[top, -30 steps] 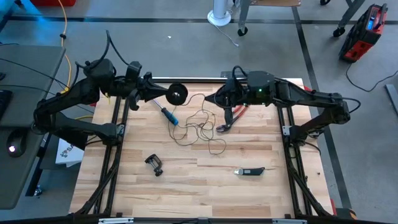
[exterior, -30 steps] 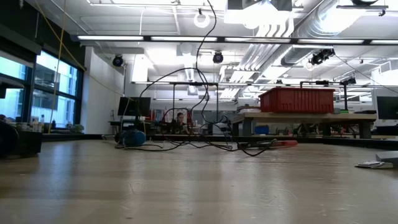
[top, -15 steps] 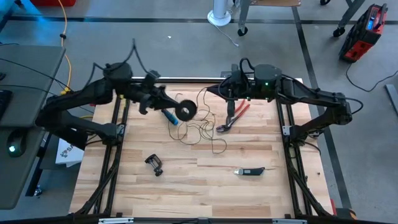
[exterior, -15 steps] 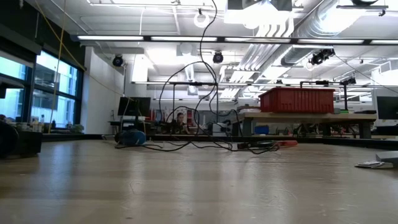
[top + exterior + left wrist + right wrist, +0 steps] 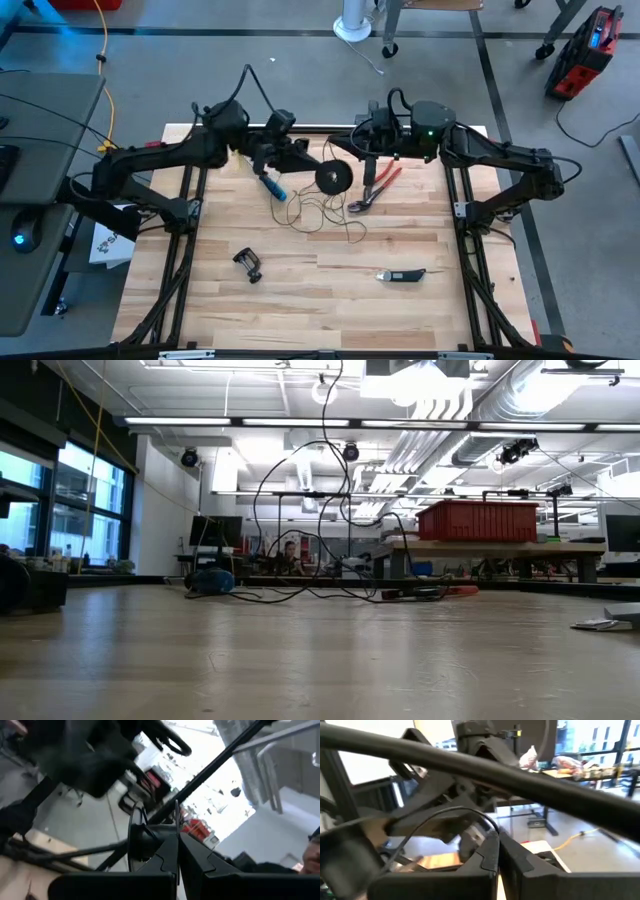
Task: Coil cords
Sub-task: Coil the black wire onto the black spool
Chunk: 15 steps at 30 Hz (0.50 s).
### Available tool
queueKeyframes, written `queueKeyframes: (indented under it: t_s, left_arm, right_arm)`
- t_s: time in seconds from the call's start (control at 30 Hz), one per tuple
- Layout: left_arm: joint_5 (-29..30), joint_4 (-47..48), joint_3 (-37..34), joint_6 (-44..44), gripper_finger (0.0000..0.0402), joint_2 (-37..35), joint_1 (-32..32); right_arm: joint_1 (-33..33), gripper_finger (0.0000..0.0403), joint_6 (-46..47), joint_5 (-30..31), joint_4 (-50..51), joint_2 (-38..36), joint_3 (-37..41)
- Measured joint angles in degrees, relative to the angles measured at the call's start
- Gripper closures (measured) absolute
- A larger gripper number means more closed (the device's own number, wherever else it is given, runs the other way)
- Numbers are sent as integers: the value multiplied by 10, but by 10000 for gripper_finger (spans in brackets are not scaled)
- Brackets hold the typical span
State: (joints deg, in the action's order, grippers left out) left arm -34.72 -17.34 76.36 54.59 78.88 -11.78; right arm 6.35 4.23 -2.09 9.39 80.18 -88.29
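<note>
I had the left gripper [image 5: 318, 170] closed on the reel [image 5: 334, 178], held above the table's [image 5: 300, 290] far middle. The cord [image 5: 318, 208] lay in a loose tangle beneath, beside the pliers [image 5: 372, 190]. Right gripper [image 5: 358, 146] was shut on the cord's raised end, just beside the reel.

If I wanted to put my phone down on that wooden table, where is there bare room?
The near strip of the table, below the small black clamp and the grey-black tool, looks bare. So does the patch between those two. The far half is crowded: the loose cord, its black reel, the red pliers, the blue-handled tool and both arms.
</note>
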Motion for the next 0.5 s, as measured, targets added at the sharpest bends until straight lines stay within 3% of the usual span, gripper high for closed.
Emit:
queueKeyframes:
  t_s: [0.2, 0.5]
  left_arm:
    - [4, -100, 0, 18, 401, 23, -14]
    - [38, -143, 0, -13, 401, 23, -29]
  right_arm:
    - [-9, 403, 24, -19, -6, 9, 0]
    - [-20, 403, 59, -27, -39, 25, 0]
